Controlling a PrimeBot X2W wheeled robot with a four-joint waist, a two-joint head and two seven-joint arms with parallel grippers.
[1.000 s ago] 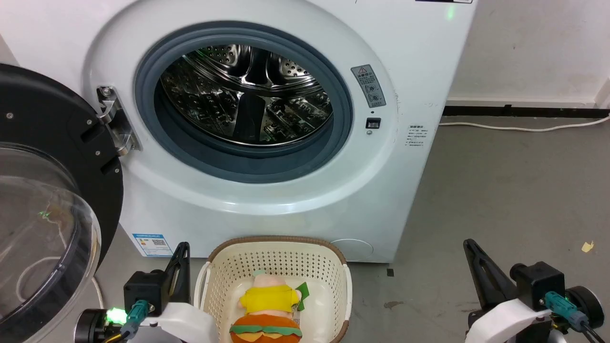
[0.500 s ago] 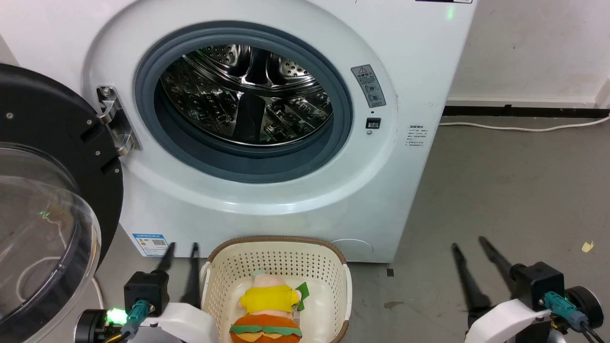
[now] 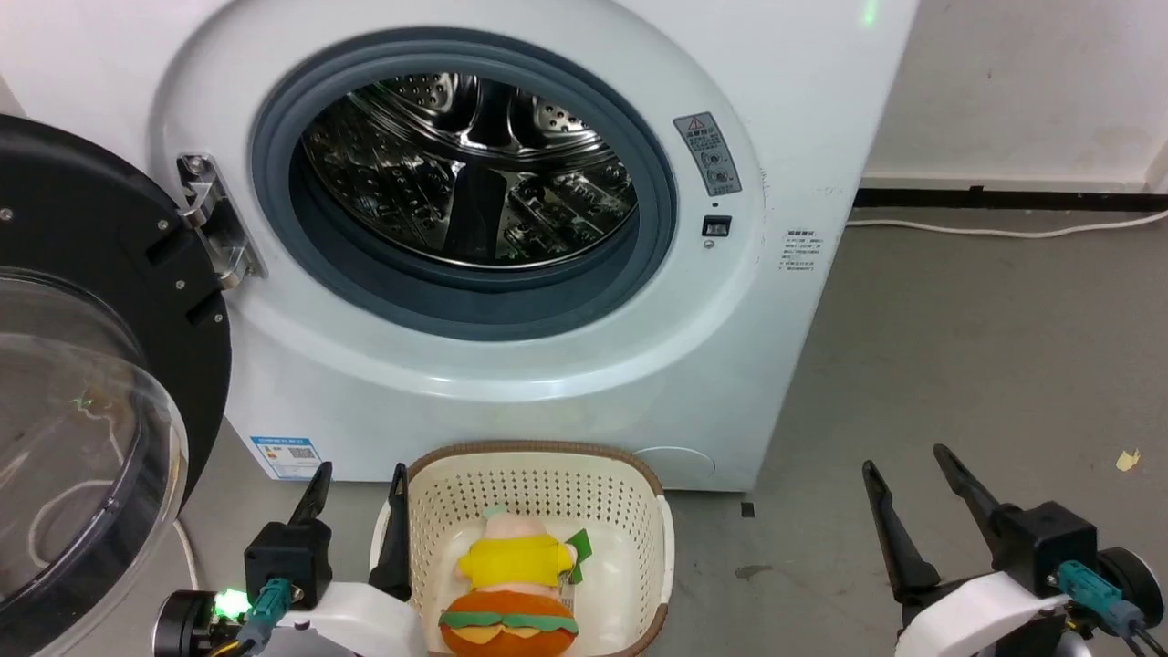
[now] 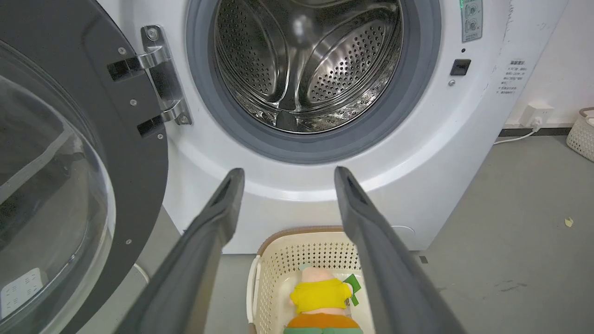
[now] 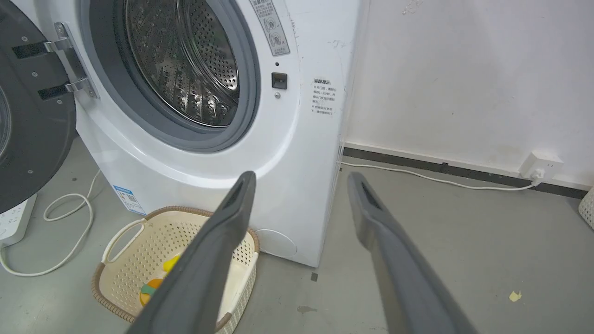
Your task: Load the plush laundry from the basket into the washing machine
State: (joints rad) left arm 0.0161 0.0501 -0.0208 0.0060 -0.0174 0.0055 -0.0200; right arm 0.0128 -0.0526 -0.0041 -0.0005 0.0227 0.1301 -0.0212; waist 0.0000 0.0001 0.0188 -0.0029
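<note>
Left gripper [image 3: 361, 470] & right gripper [image 3: 903, 458] both spread wide, empty; burger plush [image 3: 511, 584] lies in basket [image 3: 534, 449], not yet picked.
Risks: left gripper hangs just beside basket's left rim, so a straight drop could strike plastic & shove or tip basket instead of reaching plush. Plush looks soft, rounded; shallow pinch may slip on lift to washer drum [image 3: 465, 173] up behind basket. Right gripper well off basket's right, no help w/o big reach.

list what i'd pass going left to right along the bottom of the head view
open washer door → left gripper → basket → right gripper → yellow scrap on the floor
</note>
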